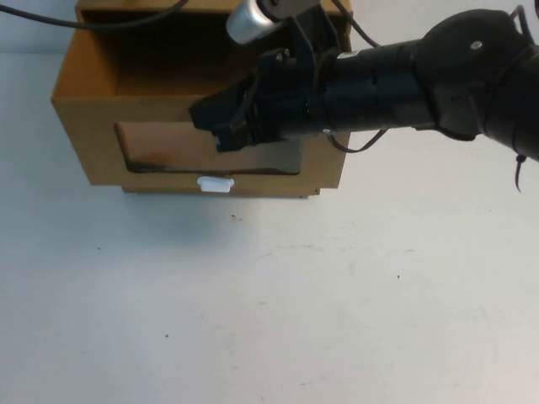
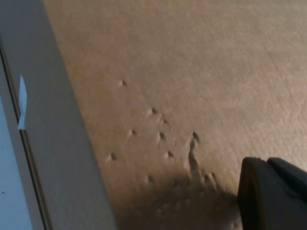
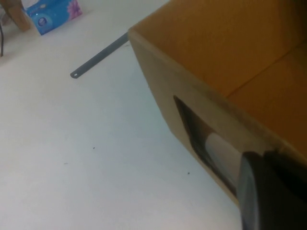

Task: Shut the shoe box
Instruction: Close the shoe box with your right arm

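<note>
The shoe box (image 1: 97,143) is a brown cardboard drawer-style box at the far left-centre of the white table. Its drawer stands pulled out toward me, open on top. The front has a wide clear window (image 1: 164,150) and a small white tab (image 1: 214,183) at its bottom edge. My right gripper (image 1: 221,126) reaches in from the right and sits against the drawer front at the window's upper right. The right wrist view shows it (image 3: 271,191) by the box front (image 3: 158,86) and window (image 3: 192,132). My left gripper (image 2: 273,191) is close against dented cardboard (image 2: 192,72).
A black cable (image 1: 126,23) lies over the box's back. The right wrist view shows a grey metal strip (image 3: 98,56) and a blue packet (image 3: 53,14) on the table. Bare white table (image 1: 295,320) spreads in front of the box.
</note>
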Action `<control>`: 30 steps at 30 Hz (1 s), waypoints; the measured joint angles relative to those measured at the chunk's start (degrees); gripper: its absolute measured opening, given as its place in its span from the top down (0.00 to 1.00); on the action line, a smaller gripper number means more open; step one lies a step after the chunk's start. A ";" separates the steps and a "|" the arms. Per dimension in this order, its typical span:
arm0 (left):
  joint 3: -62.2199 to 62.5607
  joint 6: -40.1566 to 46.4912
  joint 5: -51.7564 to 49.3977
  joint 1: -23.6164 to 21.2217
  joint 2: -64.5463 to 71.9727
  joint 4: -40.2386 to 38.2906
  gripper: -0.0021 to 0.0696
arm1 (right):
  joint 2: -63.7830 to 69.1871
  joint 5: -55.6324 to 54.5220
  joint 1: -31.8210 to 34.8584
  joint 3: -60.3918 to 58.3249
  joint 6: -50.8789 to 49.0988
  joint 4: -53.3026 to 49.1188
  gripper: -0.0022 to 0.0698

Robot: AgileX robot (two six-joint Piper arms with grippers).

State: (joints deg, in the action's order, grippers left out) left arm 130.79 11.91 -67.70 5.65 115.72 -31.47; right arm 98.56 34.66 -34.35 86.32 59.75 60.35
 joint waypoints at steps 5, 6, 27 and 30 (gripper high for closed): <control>0.02 0.00 0.00 0.00 0.00 0.21 0.97 | 3.52 -0.57 0.00 3.37 0.00 -1.71 0.99; 0.12 0.00 0.00 0.00 0.00 0.21 0.97 | 3.97 -0.90 0.00 3.94 0.00 -2.03 0.99; 0.12 0.00 0.00 0.00 -0.10 0.34 0.97 | 10.31 -7.41 4.45 12.78 0.09 -4.92 0.99; 0.12 0.00 0.00 0.00 0.00 0.34 0.97 | 12.09 -7.48 4.78 15.24 0.28 -4.83 0.99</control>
State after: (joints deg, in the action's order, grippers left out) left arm 130.91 11.91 -67.70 5.65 115.73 -31.13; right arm 110.65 27.18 -29.57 101.55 60.03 55.52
